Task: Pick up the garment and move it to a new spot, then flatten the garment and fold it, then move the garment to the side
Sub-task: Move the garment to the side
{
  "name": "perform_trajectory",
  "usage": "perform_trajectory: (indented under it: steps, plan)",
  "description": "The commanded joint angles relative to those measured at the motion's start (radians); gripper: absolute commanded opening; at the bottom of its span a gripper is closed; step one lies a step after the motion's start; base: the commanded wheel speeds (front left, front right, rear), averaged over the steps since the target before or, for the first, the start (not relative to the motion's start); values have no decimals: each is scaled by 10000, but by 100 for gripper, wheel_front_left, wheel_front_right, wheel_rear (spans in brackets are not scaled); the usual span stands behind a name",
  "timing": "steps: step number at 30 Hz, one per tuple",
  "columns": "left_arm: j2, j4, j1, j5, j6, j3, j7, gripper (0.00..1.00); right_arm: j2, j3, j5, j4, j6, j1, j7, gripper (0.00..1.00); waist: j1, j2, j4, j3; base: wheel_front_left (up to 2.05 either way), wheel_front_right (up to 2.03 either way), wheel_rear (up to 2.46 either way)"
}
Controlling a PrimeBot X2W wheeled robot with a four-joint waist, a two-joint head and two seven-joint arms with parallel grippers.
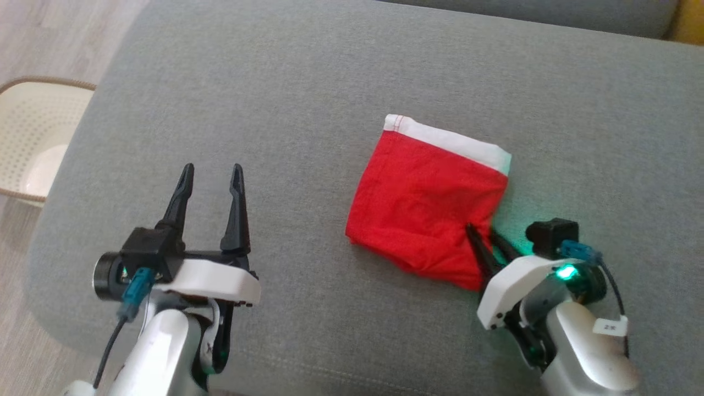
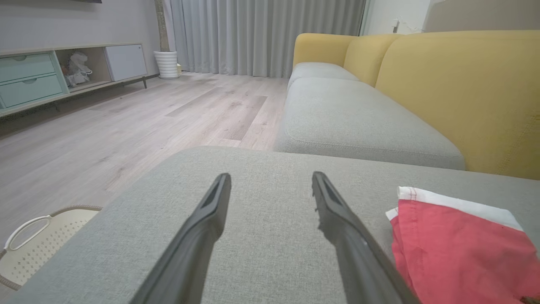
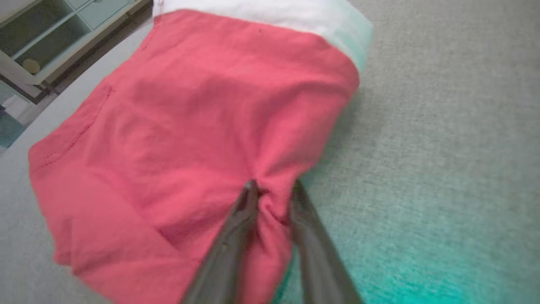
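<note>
Pinching a bunched fold at the near right corner of the red garment (image 1: 429,203) with the right gripper (image 1: 487,239). Lying folded on the grey sofa cushion (image 1: 308,99), white band at the far edge. Probably light, soft and limp; best held through all layers to stop unfolding. Well apart to the left, spread and holding nothing: the left gripper (image 1: 213,173). On the right arm, a white tag (image 1: 610,327), writing too small to read.

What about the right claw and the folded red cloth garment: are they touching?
Touching. The right wrist view shows the right claw pinching a bunched fold of the folded red cloth garment between its fingers.
</note>
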Motion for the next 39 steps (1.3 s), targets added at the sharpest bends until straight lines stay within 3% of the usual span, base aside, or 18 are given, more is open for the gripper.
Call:
perform_trajectory:
  steps: [1,7,13,23,31,39]
  plan:
    - [141,-261,-528,112,14,378,-104,100,80,422,152,24,65,-141,-71,0,0,0,-185,-23,0,0,0]
    - [294,-297,-504,157,18,419,-112,100,21,884,421,203,65,-434,-444,0,0,0,-850,-73,0,0,0]
    - [476,-556,-362,132,84,501,-56,100,-470,1299,326,-193,65,-421,-603,0,0,0,-2078,-133,0,0,0]
    - [635,-1118,-300,161,144,412,180,100,-2133,1405,36,-1418,65,-408,-9,0,0,0,-4123,-88,0,0,0]
    - [695,-1410,-548,258,141,277,353,100,-3421,624,193,-1475,65,-1450,279,0,0,0,-4785,409,0,0,0]
    - [742,-1593,-984,387,30,113,329,100,-4373,-277,413,-275,65,-3191,72,0,0,0,-4915,1215,0,0,0]
